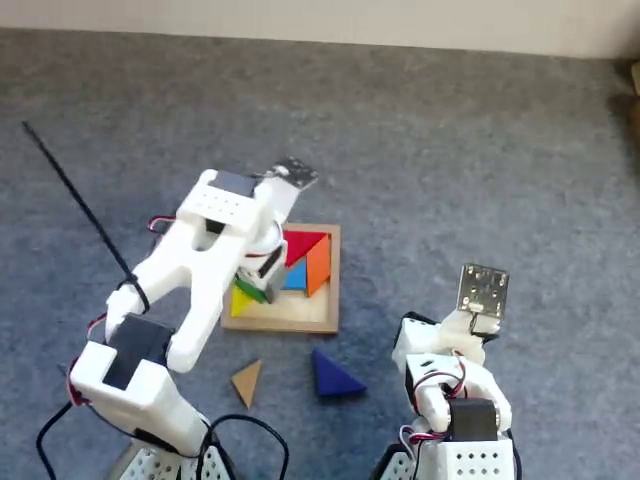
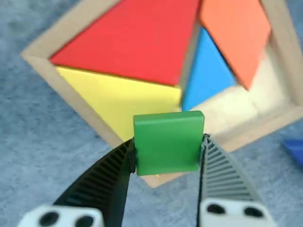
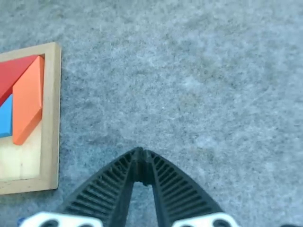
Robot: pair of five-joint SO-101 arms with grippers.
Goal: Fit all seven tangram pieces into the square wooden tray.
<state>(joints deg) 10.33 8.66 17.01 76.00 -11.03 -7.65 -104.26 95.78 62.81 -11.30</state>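
We hold one green square (image 2: 168, 137) pinched in our left gripper (image 2: 166, 144) over the rim of the one wooden tray (image 1: 333, 285), where four pieces (image 2: 137, 42) lie. Below it on the carpet (image 1: 450, 150) are one tan triangle (image 1: 246, 380) and one dark blue triangle (image 1: 333, 375). Our right gripper (image 3: 142, 161) is closed and empty.

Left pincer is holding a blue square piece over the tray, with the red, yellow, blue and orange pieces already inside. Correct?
Not quite. The square piece held in the left pincer is green, not blue, as the left wrist view shows. The rest holds: it is over the tray, with the red piece, yellow piece, blue piece and orange piece already inside.
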